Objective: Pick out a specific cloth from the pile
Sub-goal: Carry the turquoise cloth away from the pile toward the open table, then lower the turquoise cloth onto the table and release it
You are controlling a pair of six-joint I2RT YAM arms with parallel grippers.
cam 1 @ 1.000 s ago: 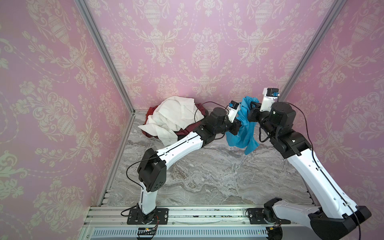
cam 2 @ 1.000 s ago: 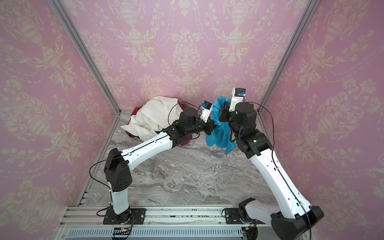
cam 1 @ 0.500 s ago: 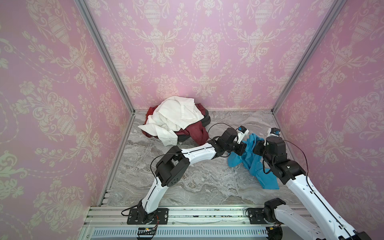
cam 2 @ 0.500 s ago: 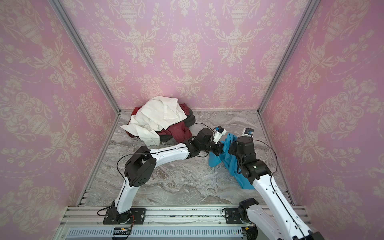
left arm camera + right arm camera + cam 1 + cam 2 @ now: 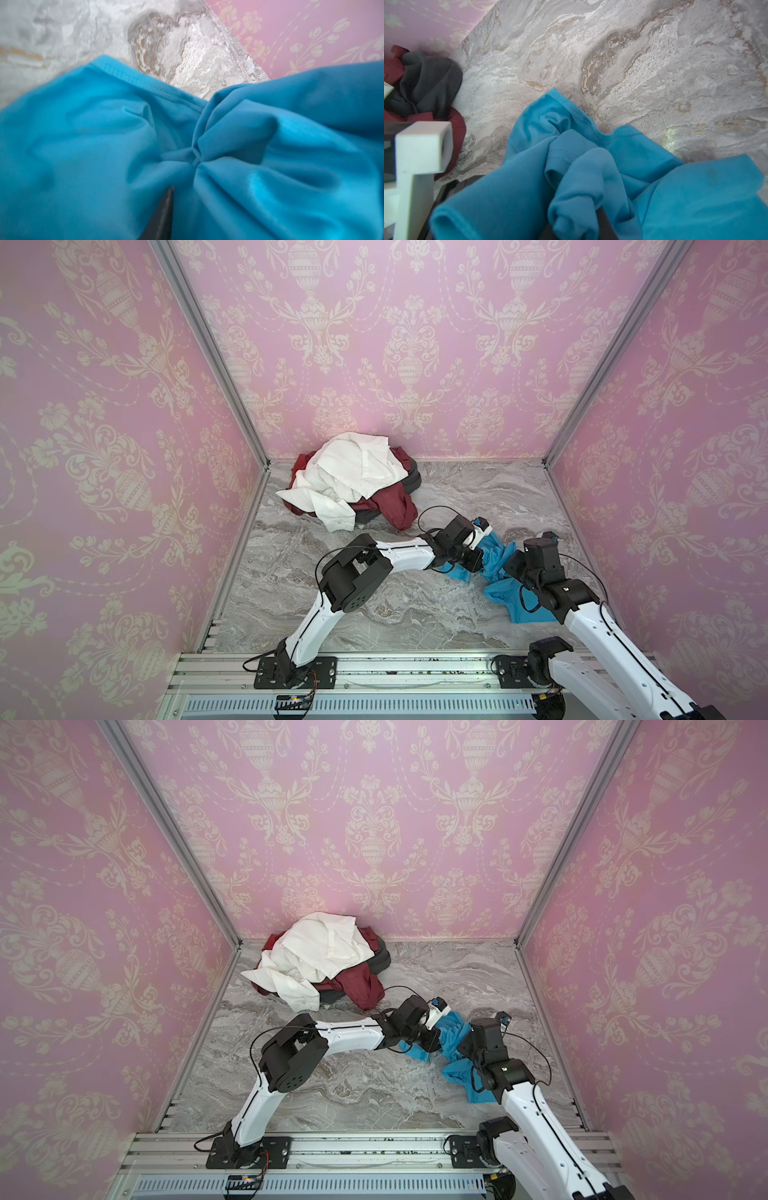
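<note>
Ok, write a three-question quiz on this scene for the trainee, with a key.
1. True or false: the turquoise cloth lies on top of the pile.
2. What colour is the garment topping the pile? A white, B dark red, C dark grey.
3. Fill in: in both top views the pile sits in the far ____ corner of the marble table.

Key
1. False: it lies on the table, apart from the pile.
2. A, the white shirt.
3. left
</note>
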